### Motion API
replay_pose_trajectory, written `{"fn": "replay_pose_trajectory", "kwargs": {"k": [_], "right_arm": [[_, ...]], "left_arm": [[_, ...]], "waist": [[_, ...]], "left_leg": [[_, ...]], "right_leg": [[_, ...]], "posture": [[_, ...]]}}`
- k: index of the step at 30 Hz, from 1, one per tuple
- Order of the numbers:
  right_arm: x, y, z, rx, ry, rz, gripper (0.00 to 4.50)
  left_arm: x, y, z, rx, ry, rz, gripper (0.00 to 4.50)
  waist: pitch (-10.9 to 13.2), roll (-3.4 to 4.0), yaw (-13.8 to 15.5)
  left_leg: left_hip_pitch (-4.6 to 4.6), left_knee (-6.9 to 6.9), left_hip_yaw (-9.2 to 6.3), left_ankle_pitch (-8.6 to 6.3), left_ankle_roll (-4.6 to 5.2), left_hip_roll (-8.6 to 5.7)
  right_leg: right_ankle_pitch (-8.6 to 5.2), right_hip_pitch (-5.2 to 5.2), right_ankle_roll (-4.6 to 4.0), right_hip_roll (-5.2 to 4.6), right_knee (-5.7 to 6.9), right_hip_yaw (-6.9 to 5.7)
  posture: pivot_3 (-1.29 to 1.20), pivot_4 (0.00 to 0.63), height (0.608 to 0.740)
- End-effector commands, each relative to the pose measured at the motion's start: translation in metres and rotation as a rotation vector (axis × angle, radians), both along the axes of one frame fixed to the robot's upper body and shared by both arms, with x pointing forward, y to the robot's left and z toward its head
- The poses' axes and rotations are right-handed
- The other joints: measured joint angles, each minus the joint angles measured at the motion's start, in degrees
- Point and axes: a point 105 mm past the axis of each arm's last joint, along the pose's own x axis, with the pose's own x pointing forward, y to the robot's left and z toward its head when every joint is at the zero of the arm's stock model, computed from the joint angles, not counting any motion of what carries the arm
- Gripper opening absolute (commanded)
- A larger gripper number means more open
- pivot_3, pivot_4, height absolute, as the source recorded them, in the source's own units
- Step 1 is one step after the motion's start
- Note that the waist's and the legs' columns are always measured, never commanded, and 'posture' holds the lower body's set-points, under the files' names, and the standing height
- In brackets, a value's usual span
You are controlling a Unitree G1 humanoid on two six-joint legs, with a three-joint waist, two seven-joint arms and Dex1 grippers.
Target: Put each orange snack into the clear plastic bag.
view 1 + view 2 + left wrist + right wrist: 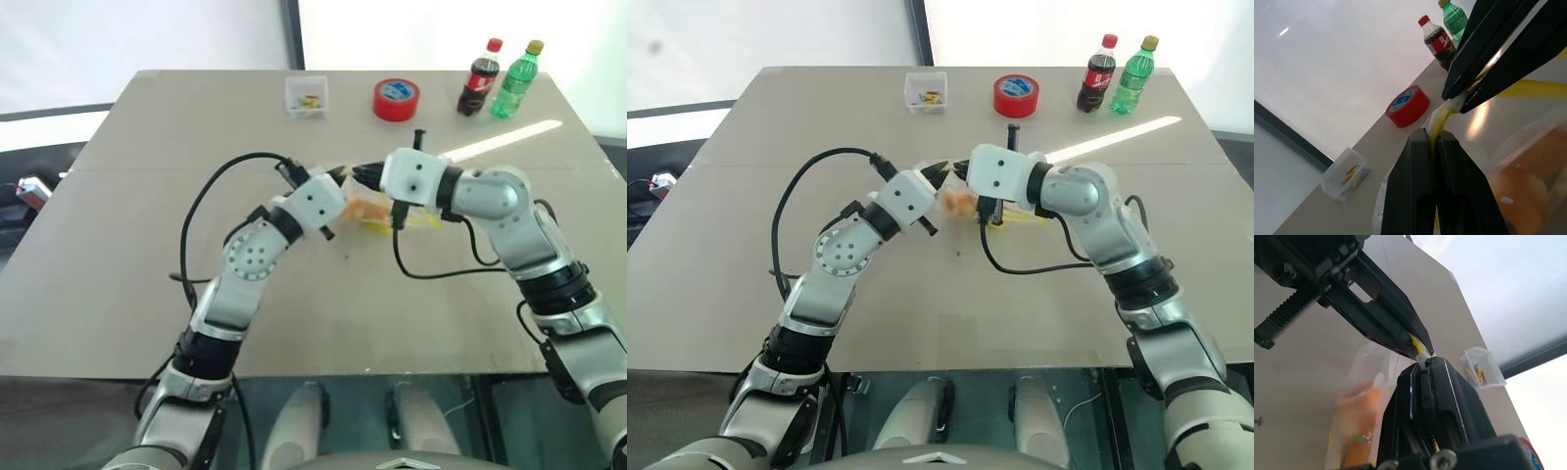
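Item: crinkly clear plastic zip bag with yellow strip (1528,147), held above mid-tabletop (118,245). Left tool (1436,142) and right tool (1422,363) each clenched on the yellow edge. Contents: oval orange snacks (1520,188) already inside. Judged status: loading apparently complete; sealing or setting down likely remains.

Head pair looks forward and down from above over the tan surface (118,255), both eyes sharing its whole top out to the far edge with the red tape roll (396,99). Each wrist camera sits very close behind its own end effector, looking along the fingers; both also catch the clear square tub (1483,367)
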Motion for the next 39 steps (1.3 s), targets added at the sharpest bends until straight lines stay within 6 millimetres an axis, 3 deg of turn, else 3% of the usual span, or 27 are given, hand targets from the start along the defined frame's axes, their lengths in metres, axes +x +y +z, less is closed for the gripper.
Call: {"fn": "replay_pose_trajectory", "kwargs": {"k": [1,20,30,35,36,38,39], "right_arm": [[0.011,-0.04,0.015,0.047,-0.033,-0.148,0.03],[0.003,-0.101,0.001,0.124,0.157,-0.351,0.03],[0.004,-0.107,-0.008,0.092,0.179,-0.384,0.03],[0.009,-0.098,-0.001,0.136,0.163,-0.363,0.03],[0.012,-0.095,0.002,0.149,0.157,-0.358,0.34],[0.016,-0.092,0.007,0.176,0.152,-0.354,0.93],[0.018,-0.092,0.01,0.185,0.141,-0.352,1.48]], "left_arm": [[0.009,0.047,0.008,-0.031,-0.028,0.182,0.0],[0.012,0.056,0.005,-0.03,-0.018,0.2,0.0],[0.011,0.046,0.006,-0.048,-0.02,0.151,0.0],[0.015,0.034,0.011,-0.065,-0.028,0.105,0.0],[0.015,0.03,0.013,-0.065,-0.033,0.085,0.0],[0.016,0.026,0.017,-0.063,-0.051,0.067,0.65],[0.017,0.024,0.019,-0.065,-0.059,0.061,0.96]], "waist": [[0.0,0.0,0.1],[0.0,0.0,0.2],[0.0,-0.01,0.2],[0.0,-0.01,0.2],[0.0,-0.01,0.2],[0.0,-0.01,0.2],[0.0,-0.01,0.2]], "left_leg": [[0.01,0.0,-0.01,0.0,0.0,0.0],[0.02,0.02,0.01,-0.08,0.14,0.01],[0.01,0.04,0.04,-0.09,0.15,0.01],[0.01,0.05,0.05,-0.08,0.13,0.01],[0.01,0.06,0.06,-0.08,0.14,0.0],[0.01,0.1,0.08,-0.08,0.13,0.0],[0.01,0.11,0.09,-0.07,0.13,0.0]], "right_leg": [[0.0,0.01,0.0,0.0,0.01,-0.01],[0.0,0.01,0.0,0.0,0.03,0.0],[0.0,0.01,0.0,-0.01,0.04,0.01],[0.0,0.01,0.0,-0.01,0.04,0.01],[0.0,0.01,0.0,0.0,0.04,0.01],[0.0,0.01,0.0,0.0,0.07,0.01],[0.01,0.01,0.0,0.0,0.08,0.01]], "posture": [[0.0,0.15,0.74],[0.0,0.15,0.74],[0.0,0.15,0.74],[0.0,0.15,0.74],[0.0,0.15,0.74],[0.0,0.15,0.74],[0.0,0.15,0.74]]}}
